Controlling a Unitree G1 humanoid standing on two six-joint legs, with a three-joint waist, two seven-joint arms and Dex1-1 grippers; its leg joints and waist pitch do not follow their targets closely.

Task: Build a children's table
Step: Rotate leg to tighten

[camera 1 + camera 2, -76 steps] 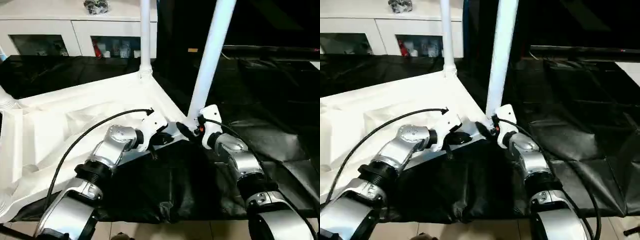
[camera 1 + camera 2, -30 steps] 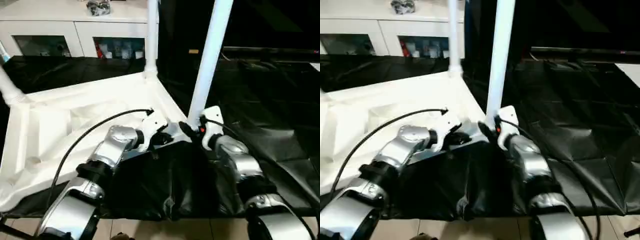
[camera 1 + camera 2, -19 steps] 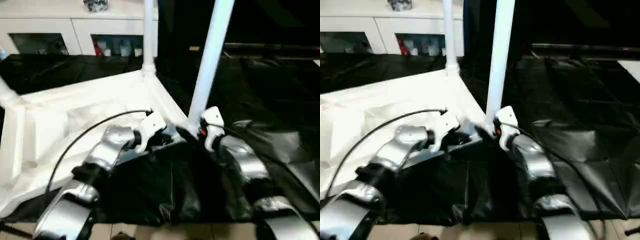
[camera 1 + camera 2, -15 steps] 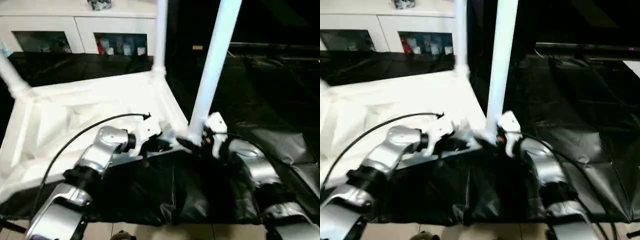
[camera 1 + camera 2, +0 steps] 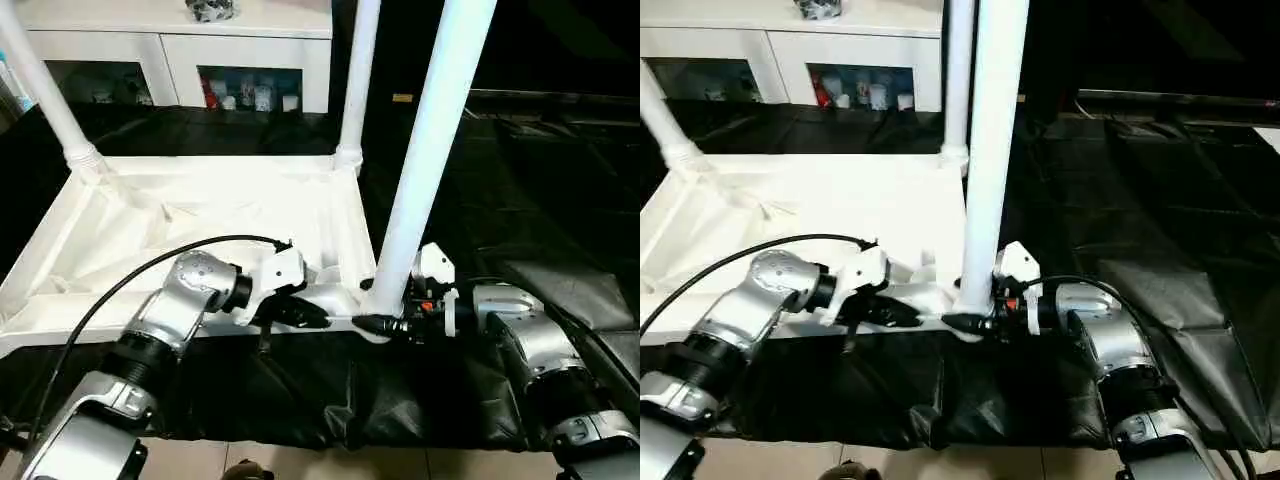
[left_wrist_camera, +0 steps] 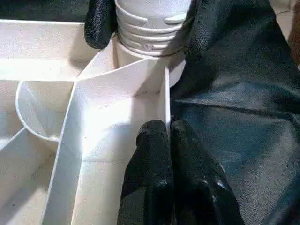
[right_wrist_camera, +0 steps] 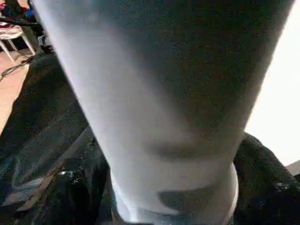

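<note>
The children's table lies upside down on the black cloth, its ribbed white underside (image 5: 200, 215) facing up. Three white legs stand in corner sockets: the near leg (image 5: 430, 160), a back leg (image 5: 355, 90) and a far-left leg (image 5: 40, 80). My left gripper (image 5: 325, 318) is shut on the thin front rim (image 6: 166, 93) just beside the near corner socket. My right gripper (image 5: 383, 324) reaches in from the right, shut on the base of the near leg (image 7: 164, 93), with one black finger (image 7: 77, 187) on each side of it.
The black-covered work table (image 5: 540, 180) stretches off to the right and back. Its cloth (image 5: 350, 400) bunches at the front edge, with pale floor (image 5: 300, 465) below. A white cabinet (image 5: 250, 50) stands behind. A black cable (image 5: 150, 270) loops over my left forearm.
The table top has swung round in both grips, so its front rim now runs straight across before me. The far-left leg has come into sight. The view has also shifted.
</note>
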